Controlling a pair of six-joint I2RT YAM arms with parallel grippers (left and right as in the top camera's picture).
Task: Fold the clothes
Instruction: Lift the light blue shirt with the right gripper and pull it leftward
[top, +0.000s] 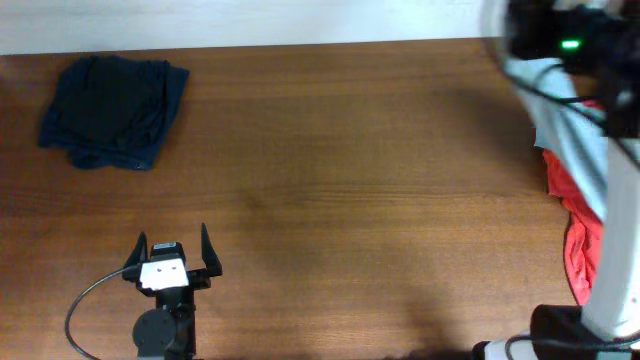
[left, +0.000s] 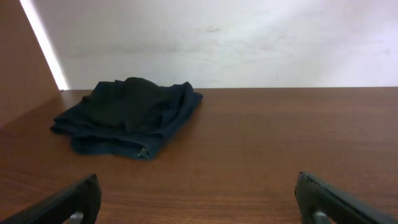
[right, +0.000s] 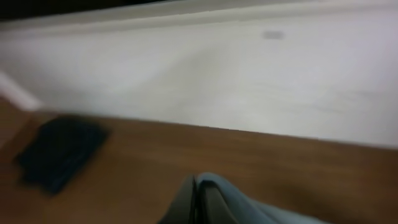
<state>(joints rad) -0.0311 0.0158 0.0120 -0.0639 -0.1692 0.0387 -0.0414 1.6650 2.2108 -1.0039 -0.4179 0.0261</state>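
At the near edge of the table (top: 350, 180), on its left side, the left gripper (top: 173, 236) is seen low over the wood, its jaws spread wide and nothing held between them. The left arm (top: 165, 325) is folded close to its base, and its fingers (left: 68, 205) are pointed toward the far edge.

On the right side, the right arm (top: 615, 260) is seen rising steeply from its base at the near edge. Beside it, at the table's right edge, the red shirt (top: 578, 245) is seen bunched on the wood.

Farther back, the grey-teal T-shirt (top: 575, 140) is held up off the table, hanging down toward the red shirt. It is pinched in the right gripper (right: 196, 186), whose jaws are pressed tight together on a fold of the pale cloth. The gripper itself is blurred in the overhead view, high above the far right corner.

In the far left corner, the dark navy garment (top: 112, 110) is laid in a compact, folded bundle, well apart from both grippers. Behind the table, a pale wall (left: 249, 37) is seen.
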